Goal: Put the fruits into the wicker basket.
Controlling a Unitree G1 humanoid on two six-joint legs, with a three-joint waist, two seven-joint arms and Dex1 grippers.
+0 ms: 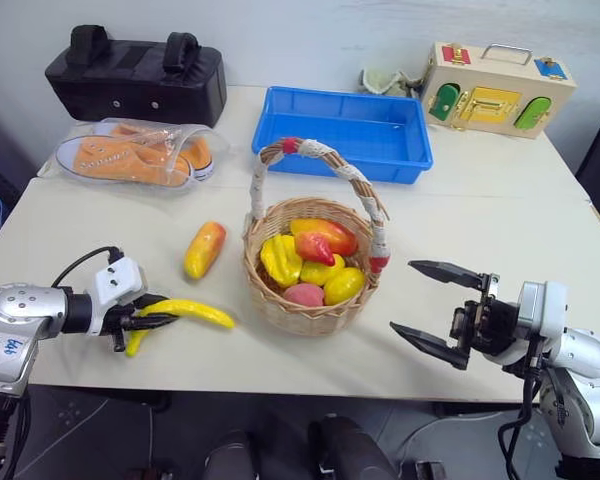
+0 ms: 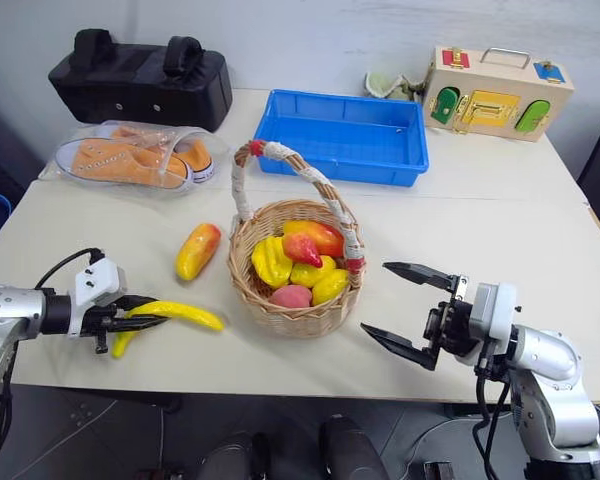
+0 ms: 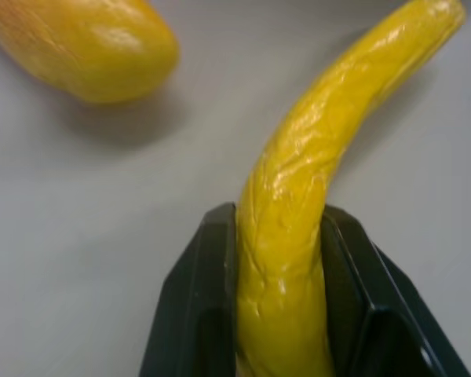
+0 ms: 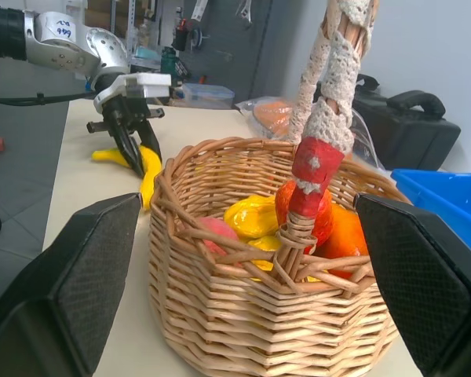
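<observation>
Pale tabletop [image 1: 500, 215] carries the wicker basket [image 1: 310, 300] at frame centre, already holding several fruits. Left gripper [image 1: 158, 318] clamps the banana [image 1: 195, 312] at lower left — ready for lifting. Mango [image 1: 204, 249] lies beside the basket. Right gripper [image 1: 432, 306] stands wide, empty — hovering.

We see a yellow banana [image 1: 185, 312] between black fingers [image 3: 196, 314]. The mango [image 1: 203, 249] is orange and yellow with a red tip. The tan woven basket [image 1: 305, 305] has a pale handle [image 1: 325, 165] with red ends, and it holds yellow, red and pink fruits [image 1: 315, 260]. The tray [image 1: 345, 130] is bright blue, the shoes [image 1: 130, 155] orange, the bag [image 1: 135, 78] black, the table [image 1: 500, 210] cream.
</observation>
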